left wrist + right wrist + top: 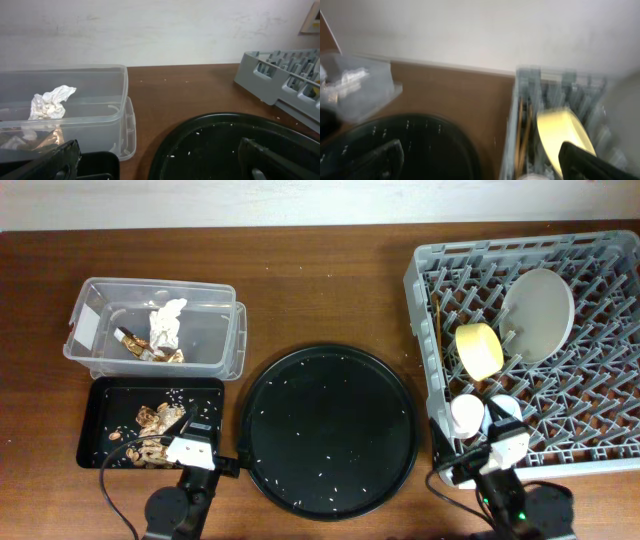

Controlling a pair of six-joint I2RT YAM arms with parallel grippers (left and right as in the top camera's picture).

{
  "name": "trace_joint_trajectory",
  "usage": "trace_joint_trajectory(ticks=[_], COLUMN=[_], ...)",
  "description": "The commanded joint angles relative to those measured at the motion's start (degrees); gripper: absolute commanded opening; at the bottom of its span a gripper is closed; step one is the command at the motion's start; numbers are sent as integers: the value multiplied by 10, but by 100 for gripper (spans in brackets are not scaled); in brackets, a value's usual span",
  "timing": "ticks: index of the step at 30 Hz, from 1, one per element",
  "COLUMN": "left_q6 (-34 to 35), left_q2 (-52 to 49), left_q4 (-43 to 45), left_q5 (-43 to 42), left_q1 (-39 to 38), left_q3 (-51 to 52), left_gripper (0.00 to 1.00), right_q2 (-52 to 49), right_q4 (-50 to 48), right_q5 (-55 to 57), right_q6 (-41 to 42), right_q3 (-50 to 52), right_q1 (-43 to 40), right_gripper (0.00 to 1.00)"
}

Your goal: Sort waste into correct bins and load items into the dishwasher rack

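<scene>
The clear tub [232, 340] holds the white napkin [166, 322] and the brown-and-gold wrapper [150, 350]; the left wrist view also shows the tub [90, 107] and napkin [50, 102]. The small black tray [95, 430] holds food scraps [155, 430]. The grey rack [600, 430] holds the plate [537, 313], yellow bowl [480, 348], chopsticks [438, 320] and two pale-looking cups [466, 415] at its near left corner. My left gripper [200, 442] [160, 165] is open and empty between black tray and round tray. My right gripper [500, 432] [485, 162] is open and empty at the rack's near left corner.
A large round black tray [330, 430] with scattered rice grains lies in the middle between both grippers. Its rim shows in the left wrist view [210, 145] and the right wrist view [420, 145]. The right wrist view is blurred; it shows the bowl [565, 135] and chopsticks [522, 135].
</scene>
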State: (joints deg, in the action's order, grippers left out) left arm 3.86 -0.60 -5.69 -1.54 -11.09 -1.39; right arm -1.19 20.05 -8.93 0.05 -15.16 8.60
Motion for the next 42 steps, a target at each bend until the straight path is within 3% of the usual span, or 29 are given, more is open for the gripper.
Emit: trace_joint_trajectory(ticks=[1,4,42], left_q6=[-9,-9,-9], left_q2=[3,3,3], left_q4=[1,1,1], left_q5=[-4,-4,-4], left_q1=[3,3,3], left_q3=[3,3,3], left_gripper=[100,99,100], right_q2=[10,10,9], right_q4=[-118,-173,-169], right_q5=[-35,-27,-27], right_q6=[4,4,4], right_q3=[108,148,148], right_q1=[-9,-9,-9], right_gripper=[98,98,99])
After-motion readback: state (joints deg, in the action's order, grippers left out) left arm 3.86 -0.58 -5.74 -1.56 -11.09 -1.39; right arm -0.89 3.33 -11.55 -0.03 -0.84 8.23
